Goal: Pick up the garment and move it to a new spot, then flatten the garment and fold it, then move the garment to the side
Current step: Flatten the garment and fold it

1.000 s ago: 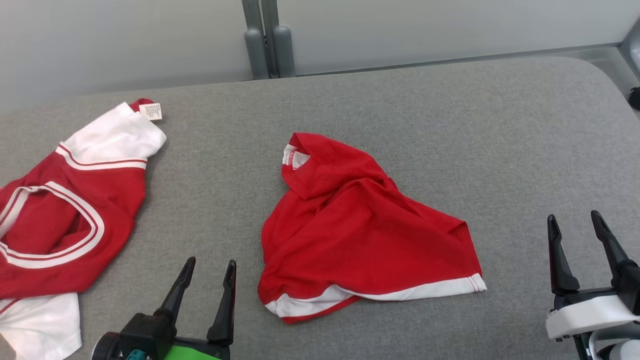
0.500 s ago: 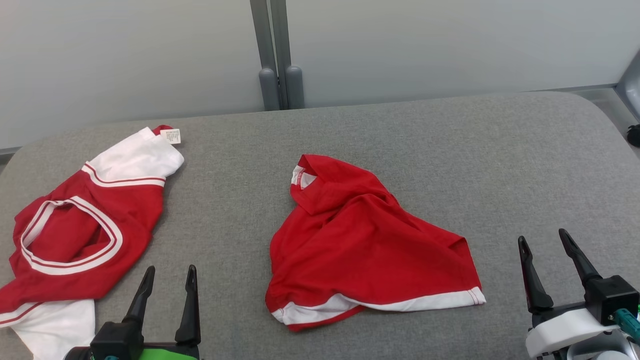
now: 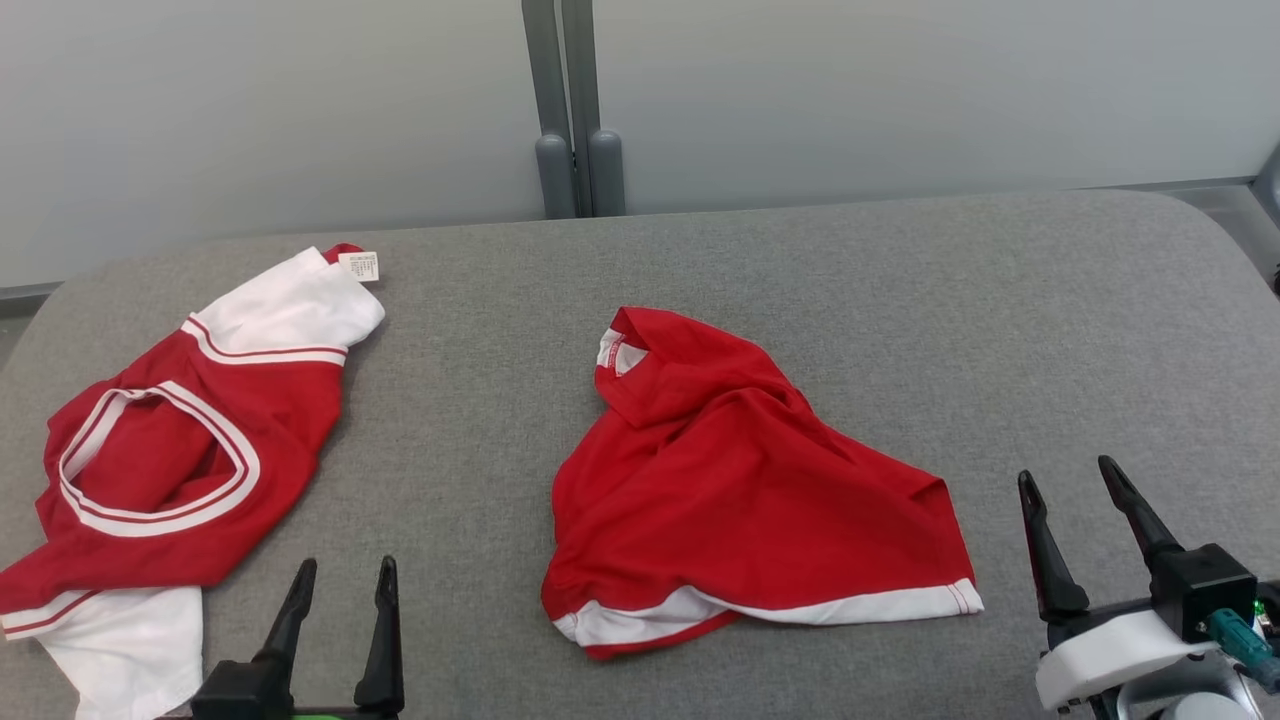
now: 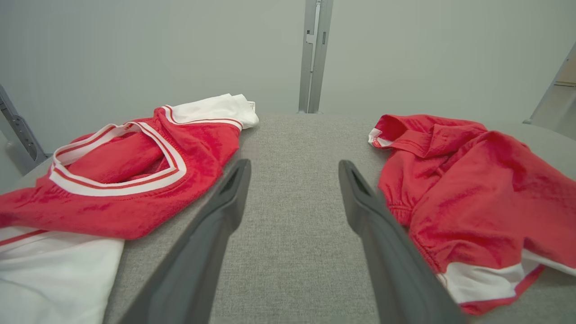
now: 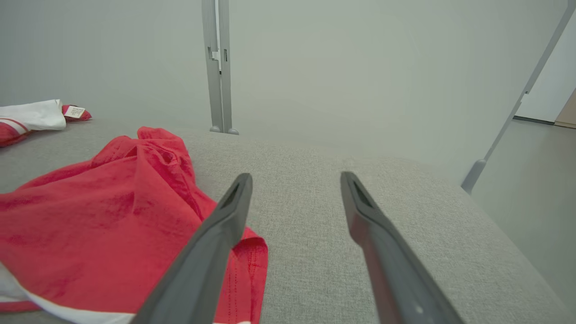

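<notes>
A crumpled red garment [image 3: 740,490] with a white hem lies in the middle of the grey padded table [image 3: 950,300]. It is apart from both grippers. My left gripper [image 3: 346,565] stands open near the front edge, left of that garment, with nothing between its fingers. In the left wrist view the left gripper [image 4: 293,163] points at bare grey fabric, with the red garment [image 4: 472,189] on its right. My right gripper [image 3: 1066,470] stands open and empty to the garment's right. In the right wrist view the right gripper [image 5: 296,175] has the garment [image 5: 90,216] beside its left finger.
A second red and white garment [image 3: 180,440] with a striped neckline lies spread at the table's left end; it appears as the striped garment [image 4: 135,180] in the left wrist view. A grey post [image 3: 575,150] stands against the pale wall behind the table.
The head camera has tilted up, so the whole picture has shifted down. Against the garment, the left gripper has drawn back and left; the right gripper has come a little nearer. Both stayed open.
</notes>
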### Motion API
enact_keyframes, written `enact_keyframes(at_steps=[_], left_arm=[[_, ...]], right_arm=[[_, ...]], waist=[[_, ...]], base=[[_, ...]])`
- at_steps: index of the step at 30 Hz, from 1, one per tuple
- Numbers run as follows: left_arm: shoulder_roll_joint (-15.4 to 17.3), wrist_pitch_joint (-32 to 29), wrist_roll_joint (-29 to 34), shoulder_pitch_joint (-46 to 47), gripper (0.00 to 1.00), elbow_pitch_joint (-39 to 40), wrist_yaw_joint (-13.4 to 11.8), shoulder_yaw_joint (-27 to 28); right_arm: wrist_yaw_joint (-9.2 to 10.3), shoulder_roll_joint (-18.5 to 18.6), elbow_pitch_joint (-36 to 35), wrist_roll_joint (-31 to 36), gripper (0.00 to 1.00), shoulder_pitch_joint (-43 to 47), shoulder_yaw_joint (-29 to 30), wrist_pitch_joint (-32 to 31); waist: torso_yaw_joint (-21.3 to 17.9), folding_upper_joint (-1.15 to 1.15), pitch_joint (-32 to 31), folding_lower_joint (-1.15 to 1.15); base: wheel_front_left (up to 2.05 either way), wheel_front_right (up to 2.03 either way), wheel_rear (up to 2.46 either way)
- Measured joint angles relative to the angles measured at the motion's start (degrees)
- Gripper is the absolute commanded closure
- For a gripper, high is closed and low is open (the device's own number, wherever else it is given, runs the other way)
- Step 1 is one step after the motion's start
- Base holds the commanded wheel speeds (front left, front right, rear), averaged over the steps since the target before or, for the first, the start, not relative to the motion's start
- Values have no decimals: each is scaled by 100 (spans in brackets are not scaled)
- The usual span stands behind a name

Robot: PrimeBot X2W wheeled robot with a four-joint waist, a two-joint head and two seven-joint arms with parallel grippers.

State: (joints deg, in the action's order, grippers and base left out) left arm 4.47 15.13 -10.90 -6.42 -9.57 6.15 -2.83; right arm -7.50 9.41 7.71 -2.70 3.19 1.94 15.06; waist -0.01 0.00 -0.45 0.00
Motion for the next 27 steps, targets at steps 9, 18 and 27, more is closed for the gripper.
enact_keyframes(at_steps=[9, 18, 27], left_arm=[[-14, -587, -118, -1, 0, -530, 97, -598], [269, -1965, -1116, 145, 0, -255, 125, -1720], [558, -2113, -1411, 496, 0, -363, 125, -2000]], right_arm=[[0, 545, 615, -232, 0, -216, -791, -311], [-1, 854, 1057, -979, 0, -402, -1482, -1519], [-1, 853, 1272, -1145, 0, -674, -1639, -1564]], waist=[[-30, 0, 147, 0], [-12, 0, 505, 0], [-10, 0, 794, 0]], base=[[0, 0, 0], [0, 0, 0], [0, 0, 0]])
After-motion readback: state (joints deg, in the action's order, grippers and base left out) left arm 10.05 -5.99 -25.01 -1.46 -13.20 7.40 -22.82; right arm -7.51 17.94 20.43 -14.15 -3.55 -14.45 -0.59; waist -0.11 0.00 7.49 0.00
